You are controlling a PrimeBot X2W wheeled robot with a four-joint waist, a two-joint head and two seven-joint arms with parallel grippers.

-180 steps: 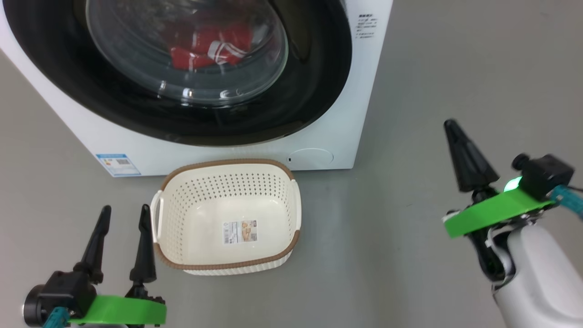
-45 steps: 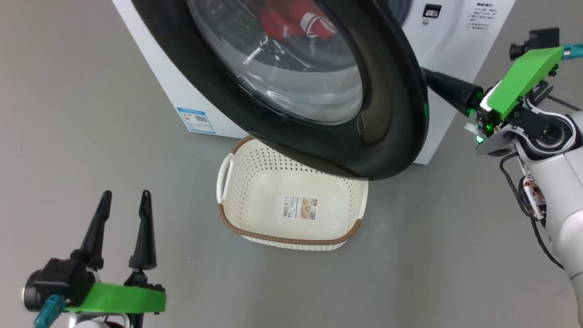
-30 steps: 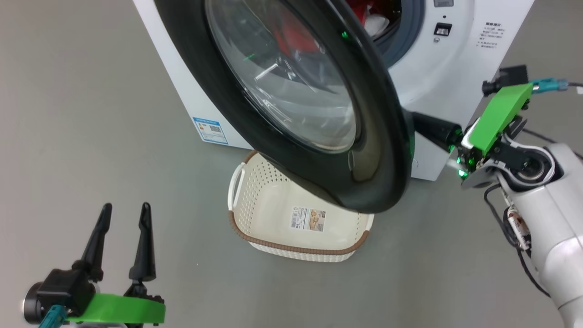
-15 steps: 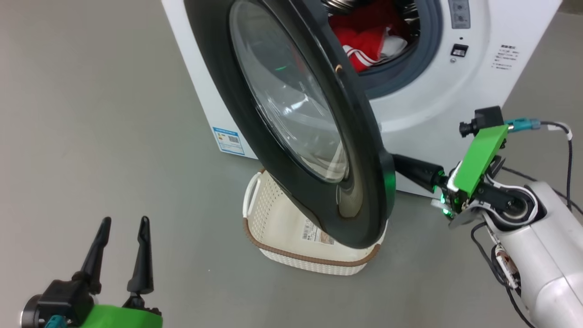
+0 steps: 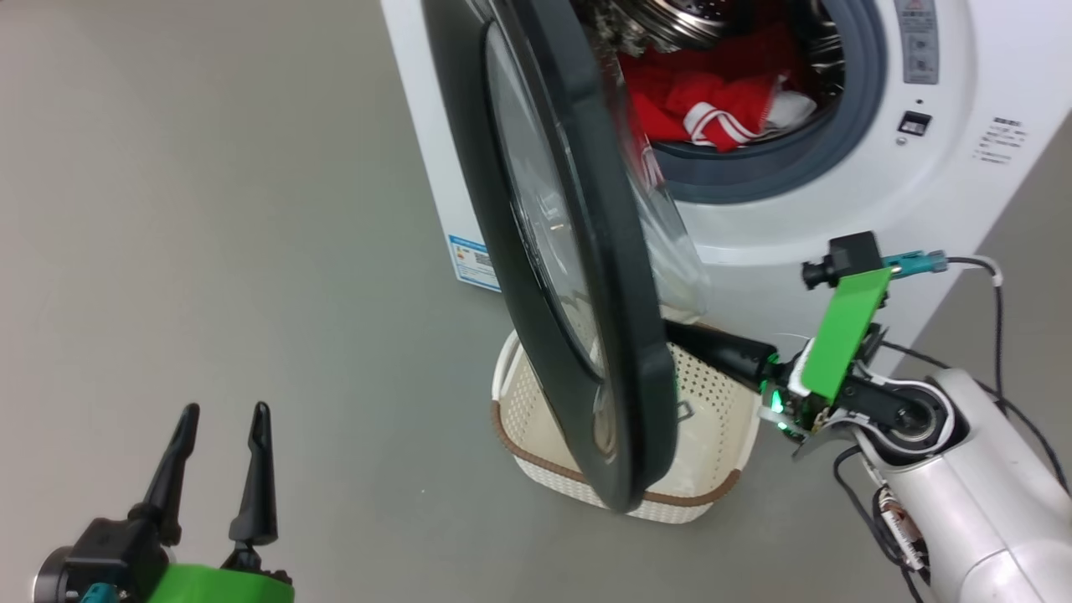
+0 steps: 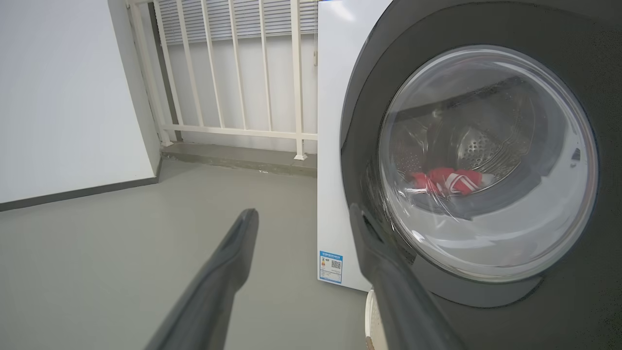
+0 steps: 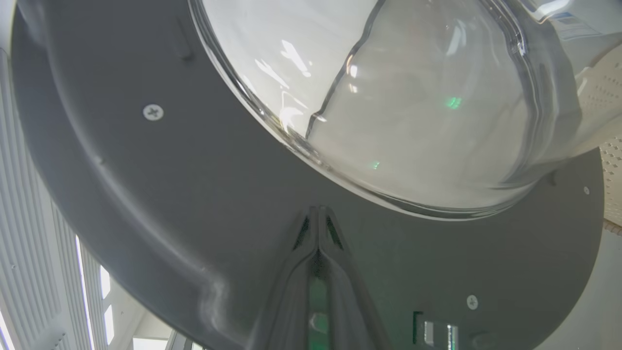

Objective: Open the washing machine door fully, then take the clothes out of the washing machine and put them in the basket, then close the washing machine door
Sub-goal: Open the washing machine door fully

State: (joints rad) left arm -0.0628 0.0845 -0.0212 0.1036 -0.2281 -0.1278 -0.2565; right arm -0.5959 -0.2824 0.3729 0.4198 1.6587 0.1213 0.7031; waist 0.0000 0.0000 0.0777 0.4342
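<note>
The washing machine door (image 5: 578, 251) stands edge-on, swung well away from the white washing machine (image 5: 946, 193) and hanging over the basket (image 5: 536, 452). Red clothes (image 5: 712, 100) with white stripes lie in the steel drum. My right gripper (image 5: 674, 333) is shut, and its tip is against the door's grey inner face below the glass bowl. In the right wrist view the right gripper (image 7: 318, 210) has its fingers pressed together on the door (image 7: 146, 184). My left gripper (image 5: 226, 410) stands open at the lower left, holding nothing. The left gripper (image 6: 302, 212) faces the door's (image 6: 369, 97) outer side, with the clothes (image 6: 449, 181) seen through the glass.
Grey floor surrounds the machine. A white railing (image 6: 233, 73) and a white wall (image 6: 58, 97) stand behind and to the left of it. A blue label (image 6: 331, 266) sits low on the machine's front. A black cable (image 5: 997, 310) trails from my right wrist.
The door has swung further open, from angled to nearly edge-on, with my shut right gripper following against its inner side. The head view has shifted. The left gripper has stayed open.
</note>
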